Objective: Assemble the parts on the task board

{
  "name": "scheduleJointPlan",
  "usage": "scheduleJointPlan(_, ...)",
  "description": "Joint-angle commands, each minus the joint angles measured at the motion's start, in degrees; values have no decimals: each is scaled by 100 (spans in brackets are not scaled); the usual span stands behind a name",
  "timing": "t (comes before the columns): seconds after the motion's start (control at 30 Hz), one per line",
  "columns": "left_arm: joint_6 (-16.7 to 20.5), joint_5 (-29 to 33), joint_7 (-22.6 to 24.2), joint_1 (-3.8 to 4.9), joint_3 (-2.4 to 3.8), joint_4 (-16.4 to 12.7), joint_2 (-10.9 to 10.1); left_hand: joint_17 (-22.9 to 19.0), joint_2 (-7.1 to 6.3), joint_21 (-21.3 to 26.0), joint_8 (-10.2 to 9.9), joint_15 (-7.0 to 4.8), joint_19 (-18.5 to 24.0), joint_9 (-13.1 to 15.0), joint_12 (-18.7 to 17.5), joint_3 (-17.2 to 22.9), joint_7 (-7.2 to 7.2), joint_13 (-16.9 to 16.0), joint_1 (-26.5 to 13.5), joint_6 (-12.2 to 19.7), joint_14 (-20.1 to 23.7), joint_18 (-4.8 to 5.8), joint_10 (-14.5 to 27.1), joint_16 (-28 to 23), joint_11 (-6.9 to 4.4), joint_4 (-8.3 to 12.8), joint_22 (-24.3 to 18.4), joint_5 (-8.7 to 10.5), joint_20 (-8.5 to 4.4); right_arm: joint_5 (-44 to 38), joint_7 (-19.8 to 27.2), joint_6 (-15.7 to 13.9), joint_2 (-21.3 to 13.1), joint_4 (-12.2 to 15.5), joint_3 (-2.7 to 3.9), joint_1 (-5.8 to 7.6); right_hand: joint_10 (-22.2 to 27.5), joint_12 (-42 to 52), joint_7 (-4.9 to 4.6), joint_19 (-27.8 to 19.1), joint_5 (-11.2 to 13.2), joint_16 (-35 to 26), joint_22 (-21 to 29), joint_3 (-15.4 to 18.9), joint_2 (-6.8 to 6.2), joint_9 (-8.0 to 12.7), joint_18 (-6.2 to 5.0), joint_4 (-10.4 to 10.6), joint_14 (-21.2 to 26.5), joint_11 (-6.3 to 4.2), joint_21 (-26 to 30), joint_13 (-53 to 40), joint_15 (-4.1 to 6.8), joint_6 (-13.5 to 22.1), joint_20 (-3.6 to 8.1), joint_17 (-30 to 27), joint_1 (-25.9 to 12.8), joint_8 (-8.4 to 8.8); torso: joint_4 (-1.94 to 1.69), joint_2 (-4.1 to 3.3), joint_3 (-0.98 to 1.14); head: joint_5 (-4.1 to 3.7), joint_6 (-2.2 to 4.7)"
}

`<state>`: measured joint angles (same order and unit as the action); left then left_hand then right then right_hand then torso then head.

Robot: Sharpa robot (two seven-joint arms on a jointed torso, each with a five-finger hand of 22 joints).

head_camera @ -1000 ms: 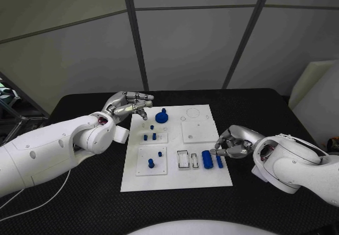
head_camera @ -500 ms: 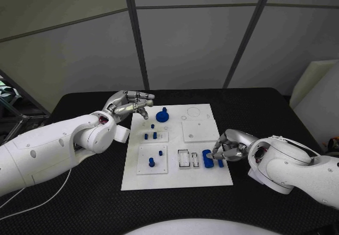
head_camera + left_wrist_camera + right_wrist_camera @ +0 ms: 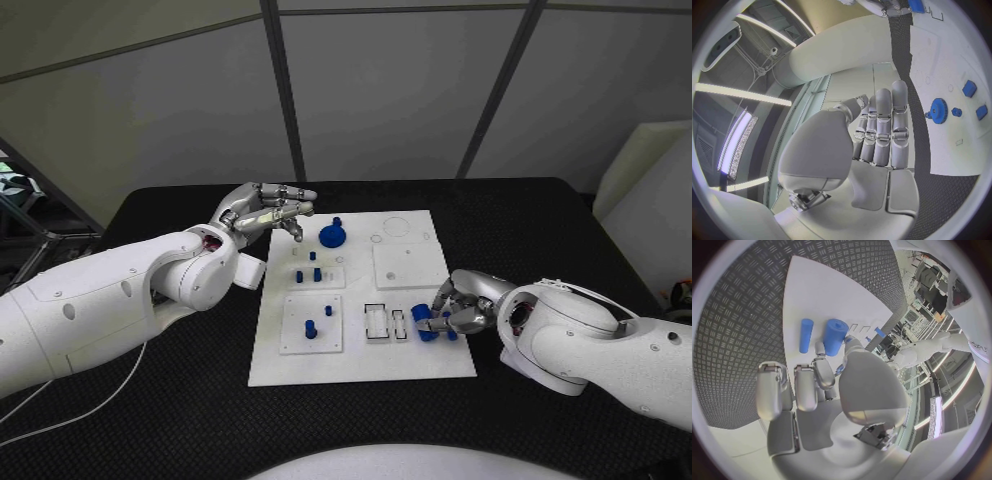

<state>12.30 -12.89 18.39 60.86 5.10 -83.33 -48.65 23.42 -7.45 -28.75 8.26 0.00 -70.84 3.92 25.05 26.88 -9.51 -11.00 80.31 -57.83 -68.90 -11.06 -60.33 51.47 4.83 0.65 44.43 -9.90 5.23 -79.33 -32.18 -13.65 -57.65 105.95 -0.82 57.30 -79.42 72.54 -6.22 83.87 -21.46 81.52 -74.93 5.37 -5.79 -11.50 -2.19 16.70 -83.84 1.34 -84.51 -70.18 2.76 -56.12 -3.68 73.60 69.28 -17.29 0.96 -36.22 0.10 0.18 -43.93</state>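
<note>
Your right robot hand point(image 3: 459, 312), at the right middle of the frame, pinches the thick blue cylinder point(image 3: 424, 323) at the lower right of the white board point(image 3: 361, 370); a thinner blue rod point(image 3: 806, 335) lies just beside it. Your left robot hand point(image 3: 268, 212), upper left, hovers spread and empty near the blue gear point(image 3: 333, 237). Small blue pegs point(image 3: 307, 329) already stand in the left-hand blocks; the cylinder, the rod and several slots appear unfinished.
</note>
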Motion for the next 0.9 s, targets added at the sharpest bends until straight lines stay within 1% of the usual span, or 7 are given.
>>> scheduleJointPlan(0.03, -44, 15, 106, 7, 4, -12, -4, -4, 34, 29, 20, -3, -47, -2, 36, -24, 7, -9, -25, 16, -41, 58, 48, -16, 7, 13, -5, 22, 4, -142, -30, 275, 49, -38, -7, -10, -1, -15, 26, 78, 27, 12, -887, 30, 31, -9, 29, 2, -317, 6, -8, 1, -27, 17, -33, 1, -48, -33, 3, 1, 4, 10, -7)
scheduleJointPlan(0.2, -45, 15, 104, 7, 4, -14, -4, -4, 34, 29, 20, -3, -47, -2, 36, -24, 7, -9, -25, 16, -41, 58, 48, -16, 7, 13, -5, 22, 4, -229, -39, 365, 154, -124, -15, -40, 11, -37, 28, 73, 49, 7, -882, 44, 75, -21, 28, 0, -315, 5, -2, 10, -26, 22, -32, -6, -35, -52, -2, 2, 1, 10, -10)
scheduleJointPlan(0.33, -45, 15, 104, 7, 4, -14, -3, -4, 34, 29, 20, -3, -47, -2, 36, -24, 7, -9, -25, 16, -41, 58, 48, -16, 7, 13, -5, 22, 4, -285, -46, 342, 196, -149, -20, -95, 6, -36, 36, 74, 43, 8, -886, 51, 129, -43, 28, -11, -315, -3, -4, -12, -21, 11, -28, 2, 24, -87, -3, 6, -2, 12, -25)
scheduleJointPlan(0.53, -45, 15, 105, 7, 4, -14, -5, -3, 37, 35, 21, -1, -51, -3, 39, -25, 5, -9, -30, 15, -43, 58, 50, -16, 8, 10, -12, 21, 5, -338, -93, 69, 188, -116, -21, -134, -34, -17, 68, 97, -143, 23, -914, 41, 313, -116, 36, -27, -323, -33, -26, -88, 4, -34, -8, 37, 236, -194, 9, 6, 0, 7, -23)
scheduleJointPlan(0.6, -42, 15, 106, 7, 4, -6, -5, -3, 38, 36, 22, 0, -52, -3, 39, -26, 5, -9, -32, 16, -43, 59, 51, -16, 8, 8, -13, 21, 5, -271, -120, -61, 159, -73, -21, -140, -51, -5, 75, 113, -234, 37, -934, 43, 355, -138, 41, -32, -328, -40, -42, -117, 11, -38, -1, 65, 294, -220, 14, 6, 9, 14, -23)
scheduleJointPlan(0.73, -41, 35, 110, 7, 4, 3, -4, -21, 37, 83, 23, 6, -30, -5, 51, -25, 0, -6, -35, 21, 2, 59, 64, -60, 14, 11, -51, 19, 10, -113, -149, -252, 103, 24, -20, -144, -75, 8, 83, 135, -366, 51, -960, 60, 398, -173, 49, -40, -335, -50, -64, -159, 19, -38, 8, 94, 380, -257, -2, 6, 0, -9, -20)
scheduleJointPlan(0.9, -64, 76, 121, 7, 4, 10, 4, -131, 49, 260, 21, 27, 103, -9, 78, 1, -28, 4, 8, 46, 178, 59, 107, -304, 41, 46, -179, 17, 16, 76, -170, -518, 30, 153, -18, -144, -84, -4, 88, 150, -520, 60, -978, 82, 425, -210, 54, -43, -339, -57, -78, -179, 25, -33, 16, 113, 469, -289, -11, 13, 1, -5, -25)
